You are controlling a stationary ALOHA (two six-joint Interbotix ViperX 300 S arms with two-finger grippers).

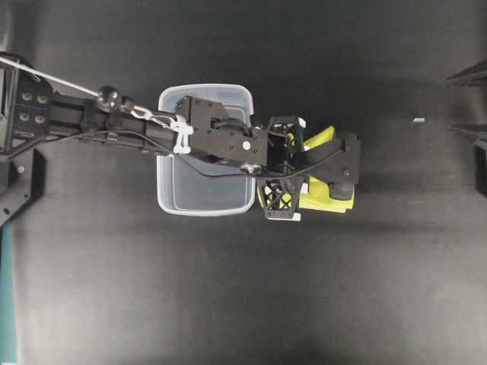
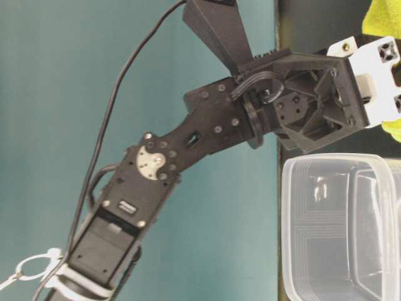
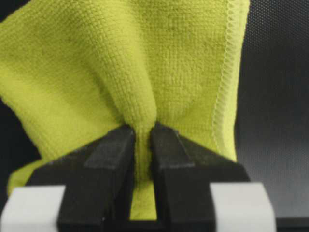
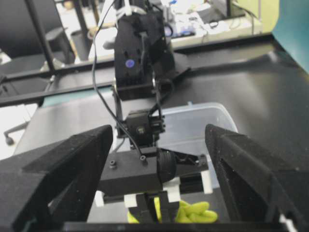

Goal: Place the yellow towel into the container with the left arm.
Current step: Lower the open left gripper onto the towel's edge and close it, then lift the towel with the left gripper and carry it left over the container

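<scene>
The yellow towel fills the left wrist view, and my left gripper is shut on a bunched fold of it. From overhead the towel lies on the black table just right of the container, a clear tub with nothing in it. The left arm reaches across the tub, its gripper pointing down over the towel's left part. In the right wrist view the left gripper pinches the towel in front of the container. My right gripper is open and holds nothing.
The table-level view shows the left arm's wrist above the container's rim, with the towel at the frame's right edge. Black parts of the right arm show at the overhead view's right edge.
</scene>
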